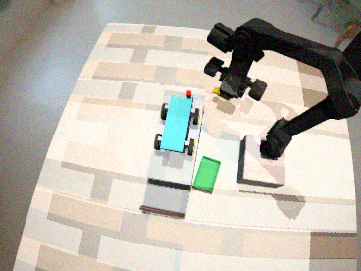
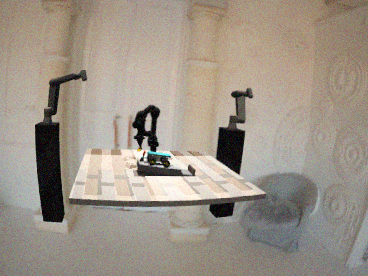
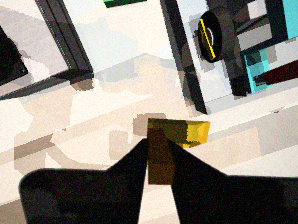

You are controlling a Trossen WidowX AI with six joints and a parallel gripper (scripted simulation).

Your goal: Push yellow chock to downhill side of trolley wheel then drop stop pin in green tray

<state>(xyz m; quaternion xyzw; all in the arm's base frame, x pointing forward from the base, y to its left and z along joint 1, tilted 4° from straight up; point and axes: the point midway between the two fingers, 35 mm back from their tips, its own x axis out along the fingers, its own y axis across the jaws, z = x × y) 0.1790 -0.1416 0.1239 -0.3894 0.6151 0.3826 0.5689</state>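
My gripper [image 1: 226,94] [image 2: 139,146] [image 3: 155,143] is shut on the yellow chock [image 1: 216,91] [image 2: 139,150] [image 3: 198,132] by its orange handle [image 3: 161,162]. It holds the chock in the air beside the ramp's uphill end, on the arm's side; its black rubber cannot be made out. The turquoise trolley [image 1: 178,123] [image 2: 161,155] stands on the grey ramp [image 1: 158,171] [image 2: 170,172] [image 3: 218,96]. The red-headed stop pin [image 1: 188,93] [image 2: 144,153] stands at its uphill end. The green tray [image 1: 208,174] lies beside the ramp's lower part; its edge shows in the wrist view [image 3: 125,2].
The arm's base block [image 1: 262,164] [image 3: 45,35] stands on the table, with the tray between it and the ramp. A dark ridge [image 1: 169,183] crosses the ramp below the trolley, and a brown end stop [image 1: 163,211] [image 2: 192,170] is at its foot. Two other arms stand on black pillars beyond the table.
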